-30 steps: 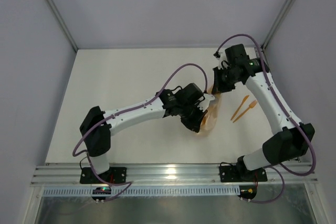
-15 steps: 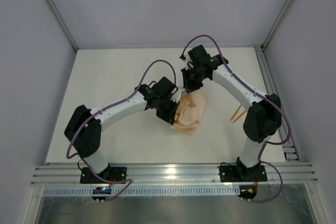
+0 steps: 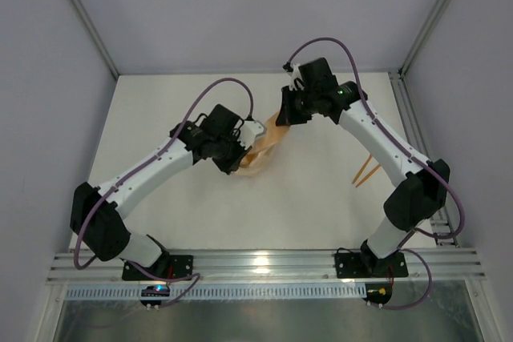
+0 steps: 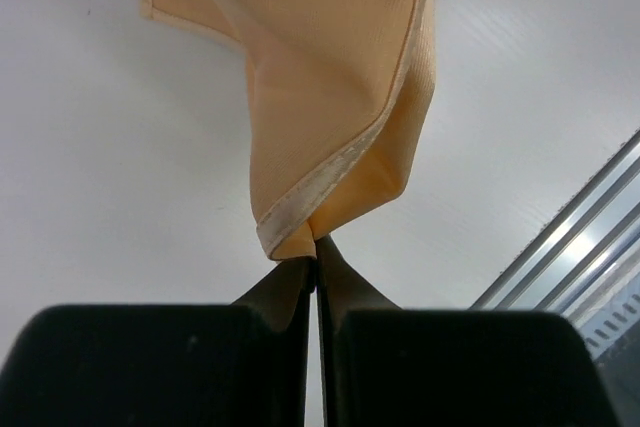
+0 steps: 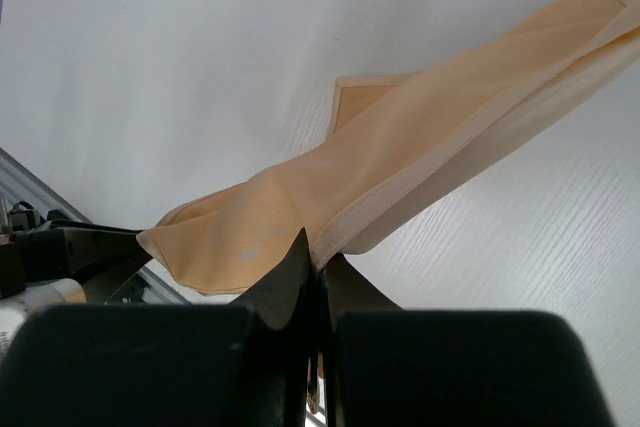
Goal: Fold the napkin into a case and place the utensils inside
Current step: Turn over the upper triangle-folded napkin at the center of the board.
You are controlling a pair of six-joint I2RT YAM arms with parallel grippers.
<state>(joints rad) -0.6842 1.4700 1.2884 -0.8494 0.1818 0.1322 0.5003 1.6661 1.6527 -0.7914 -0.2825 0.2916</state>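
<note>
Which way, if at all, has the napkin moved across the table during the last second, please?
Yes. The napkin has shifted left and slightly toward the back wall, away from the utensils lying at the right.

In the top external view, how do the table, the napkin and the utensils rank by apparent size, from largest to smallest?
1. table
2. napkin, bunched up
3. utensils, clearly smallest, though the right arm hides part of them
</note>
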